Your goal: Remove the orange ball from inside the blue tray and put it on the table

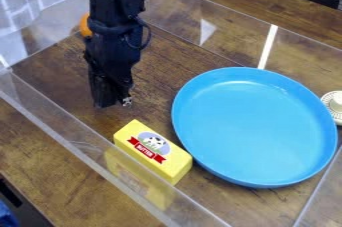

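The blue tray point(254, 125), a round shallow dish, lies on the right of the wooden table point(54, 76) with nothing in it. The orange ball point(84, 25) shows only as a sliver at the far left, mostly hidden behind the black arm. My gripper point(111, 98) points straight down to the left of the tray, its fingers together close to the tabletop with nothing between them. It stands well in front of the ball and apart from it.
A yellow rectangular block point(151, 151) with a label lies just in front of the gripper. Clear acrylic walls point(80, 146) border the table. A small pale round object point(333, 106) sits at the right edge beyond the tray.
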### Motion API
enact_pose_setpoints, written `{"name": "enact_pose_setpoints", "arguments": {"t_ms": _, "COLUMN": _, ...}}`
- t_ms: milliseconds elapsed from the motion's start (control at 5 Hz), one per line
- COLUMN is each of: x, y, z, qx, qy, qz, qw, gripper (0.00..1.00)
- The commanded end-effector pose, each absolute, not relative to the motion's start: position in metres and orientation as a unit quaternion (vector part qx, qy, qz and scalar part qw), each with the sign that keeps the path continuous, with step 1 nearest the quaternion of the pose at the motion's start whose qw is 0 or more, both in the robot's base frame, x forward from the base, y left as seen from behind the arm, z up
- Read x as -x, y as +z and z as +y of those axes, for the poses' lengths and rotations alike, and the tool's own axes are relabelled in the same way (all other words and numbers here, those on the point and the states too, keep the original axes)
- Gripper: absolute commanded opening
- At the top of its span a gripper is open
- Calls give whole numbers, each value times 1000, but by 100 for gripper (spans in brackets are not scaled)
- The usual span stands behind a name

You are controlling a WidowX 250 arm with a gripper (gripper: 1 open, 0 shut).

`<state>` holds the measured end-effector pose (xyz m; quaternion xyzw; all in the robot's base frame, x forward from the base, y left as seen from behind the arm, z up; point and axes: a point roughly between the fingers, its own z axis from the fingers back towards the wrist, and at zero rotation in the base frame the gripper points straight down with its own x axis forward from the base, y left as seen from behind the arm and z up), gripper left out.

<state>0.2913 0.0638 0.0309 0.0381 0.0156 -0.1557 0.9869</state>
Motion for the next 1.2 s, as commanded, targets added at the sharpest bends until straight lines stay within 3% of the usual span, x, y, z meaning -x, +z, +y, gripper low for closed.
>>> {"name": "enact_pose_setpoints", "arguments": {"t_ms": 0, "x": -294, "y": 52, "z": 74, "qx": -49, "qy": -140, "qz": -22, "qw": 989, "gripper": 0}}
{"name": "enact_pose_setpoints", "arguments": {"t_ms": 600, "x": -294, "y": 48, "z": 76, "qx": -47, "qy": -134, "qz": -33, "qw": 989, "gripper": 0}}
{"name": "enact_pose_setpoints", "arguments": {"t_ms": 800, "x": -300, "y": 51, "z": 76, "qx": -47, "qy": -129, "qz": -39, "qw": 990, "gripper": 100}}
{"name": "enact_pose_setpoints", "arguments": {"t_ms": 1000, "x": -306, "y": 55, "z": 77, "qx": -48, "qy": -123, "qz": -45, "qw": 990, "gripper": 100}}
